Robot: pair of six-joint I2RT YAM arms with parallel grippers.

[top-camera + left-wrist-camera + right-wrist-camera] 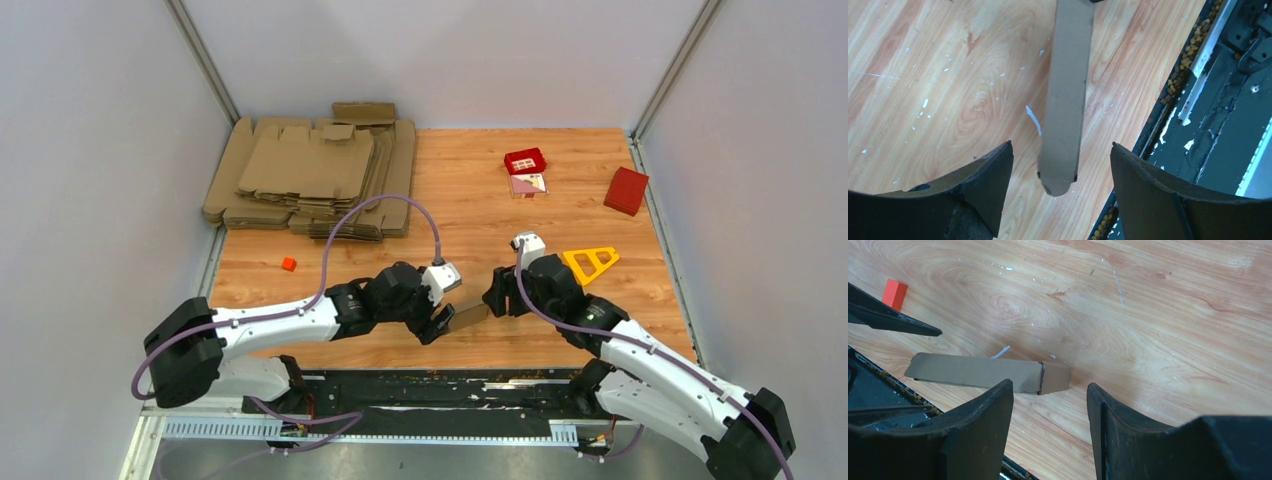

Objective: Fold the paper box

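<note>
Left gripper [1060, 146] hangs low with its fingers spread wide. The paper box [1064, 100], a plain brown cardboard piece folded into a long flat sleeve, lies on the light wooden table [948, 75]. It runs straight out from the gap, its rounded end tab between the fingertips and touching neither. Facing it, the right gripper [1049, 385] is less widely spread, and the sleeve's other end, creased at a short flap, lies just ahead of its gap. A small orange-red cube [895, 294] sits well beyond the left gripper's far finger. A yellow triangular plastic frame [591, 262] lies near the right wrist, on its outer side. Well off to the side of the right gripper lies a small pink-and-white card [527, 184], its print too small to read.
</note>
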